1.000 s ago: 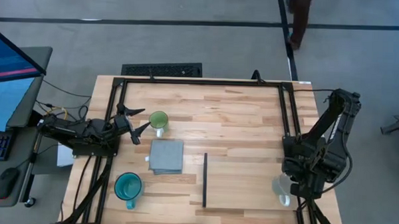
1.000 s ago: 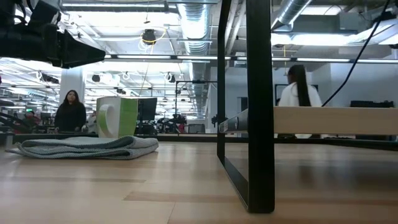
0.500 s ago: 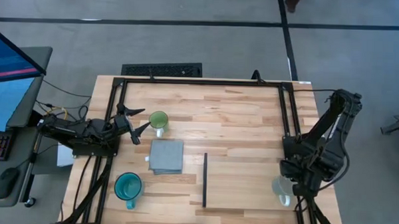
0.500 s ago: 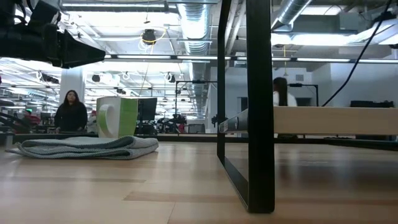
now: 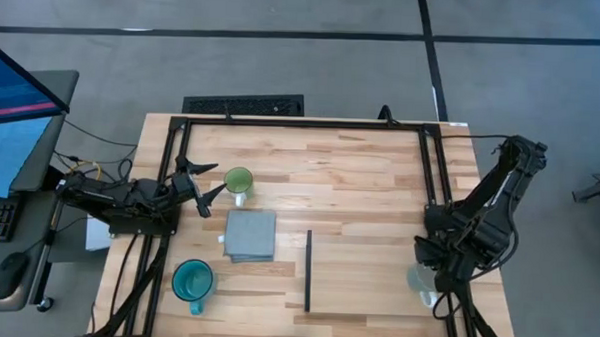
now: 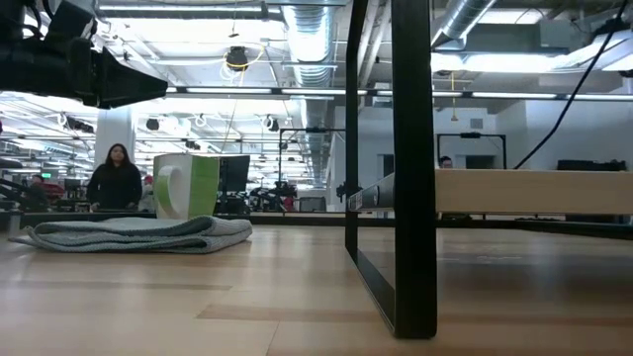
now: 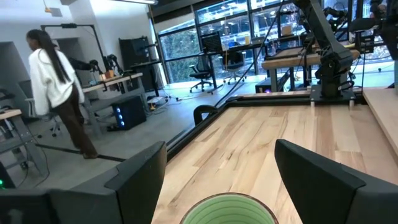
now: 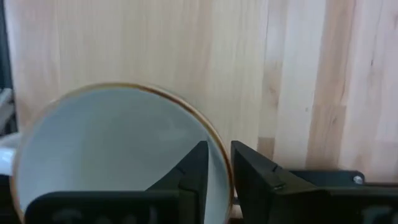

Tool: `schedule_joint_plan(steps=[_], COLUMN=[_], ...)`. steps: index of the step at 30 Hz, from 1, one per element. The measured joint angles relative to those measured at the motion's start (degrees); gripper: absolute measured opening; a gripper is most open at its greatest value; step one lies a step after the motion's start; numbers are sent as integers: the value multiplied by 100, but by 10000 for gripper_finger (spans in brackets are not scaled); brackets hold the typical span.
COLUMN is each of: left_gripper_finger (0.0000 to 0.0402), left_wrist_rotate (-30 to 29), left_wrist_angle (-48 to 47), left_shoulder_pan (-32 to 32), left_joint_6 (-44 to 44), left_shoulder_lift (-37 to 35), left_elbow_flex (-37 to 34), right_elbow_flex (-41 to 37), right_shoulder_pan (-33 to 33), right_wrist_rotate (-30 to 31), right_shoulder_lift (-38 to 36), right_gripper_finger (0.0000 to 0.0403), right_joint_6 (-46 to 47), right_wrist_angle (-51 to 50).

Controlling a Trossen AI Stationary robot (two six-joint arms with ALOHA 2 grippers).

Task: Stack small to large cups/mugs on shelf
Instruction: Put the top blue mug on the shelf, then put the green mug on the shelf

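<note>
Right gripper (image 8: 214, 163) down at the surface's right edge, jaws clamped on the rim of the white mug (image 5: 422, 283), one finger inside, one outside. Left gripper (image 5: 211, 181) waiting with jaws apart just beside the light green mug (image 5: 238, 180). Teal mug (image 5: 192, 281) near the front left, grey cloth (image 5: 250, 235) between mugs, shelf (image 5: 356, 273) flat at the front right.

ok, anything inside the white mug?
One finger of the right gripper reaches inside the white mug, the other outside its rim. Otherwise it looks empty; the fingers hide part of the bottom.
</note>
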Motion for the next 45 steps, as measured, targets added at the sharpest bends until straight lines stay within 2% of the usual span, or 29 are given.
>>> schedule_joint_plan(steps=[8,35,40,45], left_gripper_finger=[291,291,291,291], left_wrist_rotate=[0,2,2,2], left_wrist_angle=[-9,-22,-22,-22], left_shoulder_pan=[1,1,1,0], left_joint_6=[0,0,1,2], left_shoulder_lift=[2,2,2,2], left_elbow_flex=[2,2,2,2], right_elbow_flex=[0,0,0,0], right_shoulder_pan=[0,0,0,0], right_wrist_rotate=[-10,-181,-181,-179], right_shoulder_lift=[0,0,0,0], right_gripper_finger=[91,94,118,168], right_joint_6=[0,195,195,197], right_wrist_angle=[283,261,259,230])
